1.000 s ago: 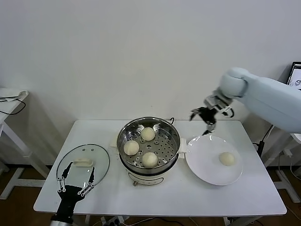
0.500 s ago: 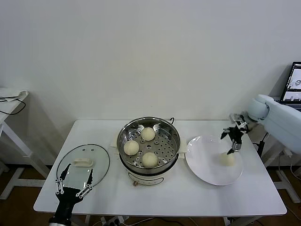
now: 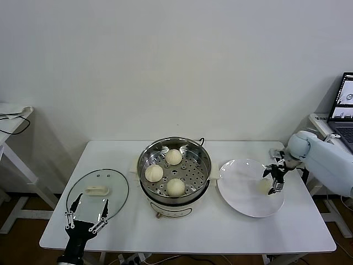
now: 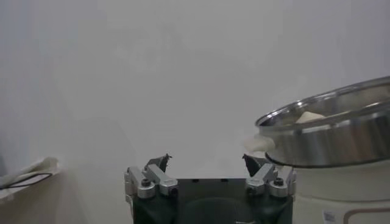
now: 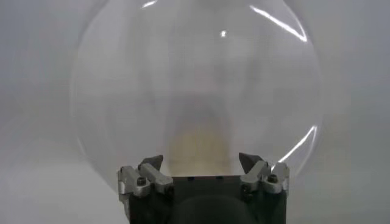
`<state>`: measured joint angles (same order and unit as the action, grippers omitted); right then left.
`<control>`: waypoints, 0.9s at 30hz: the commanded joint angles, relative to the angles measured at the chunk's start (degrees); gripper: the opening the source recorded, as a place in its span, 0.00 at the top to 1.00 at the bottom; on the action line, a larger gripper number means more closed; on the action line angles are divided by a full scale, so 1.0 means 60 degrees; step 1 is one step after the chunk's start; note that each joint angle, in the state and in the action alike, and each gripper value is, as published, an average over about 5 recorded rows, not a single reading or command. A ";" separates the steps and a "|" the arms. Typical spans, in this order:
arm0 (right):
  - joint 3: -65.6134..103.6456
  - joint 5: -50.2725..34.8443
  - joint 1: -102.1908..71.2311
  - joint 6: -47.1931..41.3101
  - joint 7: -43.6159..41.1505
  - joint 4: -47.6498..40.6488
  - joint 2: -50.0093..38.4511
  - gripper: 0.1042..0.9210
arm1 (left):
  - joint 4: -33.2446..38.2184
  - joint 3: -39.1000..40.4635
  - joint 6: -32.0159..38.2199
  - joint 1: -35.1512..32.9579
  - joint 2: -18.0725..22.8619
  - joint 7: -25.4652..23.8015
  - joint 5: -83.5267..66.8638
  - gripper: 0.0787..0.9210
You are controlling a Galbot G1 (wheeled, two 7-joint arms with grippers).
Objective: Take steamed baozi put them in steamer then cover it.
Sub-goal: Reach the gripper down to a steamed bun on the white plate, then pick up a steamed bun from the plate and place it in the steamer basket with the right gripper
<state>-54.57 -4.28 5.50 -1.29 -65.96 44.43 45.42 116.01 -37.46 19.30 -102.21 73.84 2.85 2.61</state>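
Right of the steamer point(image 3: 174, 165), my right gripper point(image 3: 274, 178) has dropped from above the plate point(image 3: 242, 193) and is straddling the last steamed baozi point(image 3: 263, 187), fingers apart; three sit inside. The left gripper point(image 3: 87, 217), open, is idling over the glass lid point(image 3: 113, 185) on the white table point(image 3: 193, 232).

Right wrist: bun is blurring between open fingertips point(image 5: 153, 163).

No readable text, label, brand or number on anything in view.
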 commanded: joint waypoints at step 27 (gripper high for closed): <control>-0.5033 -0.4365 0.7333 -0.1350 -0.1893 0.3755 0.1738 0.29 | 0.0167 0.0262 -0.0216 0.0326 -0.0174 0.0040 -0.0021 0.12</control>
<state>-70.37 -15.12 28.93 -6.09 -74.59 57.28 47.55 116.93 -36.17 18.16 -100.77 73.00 3.04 2.52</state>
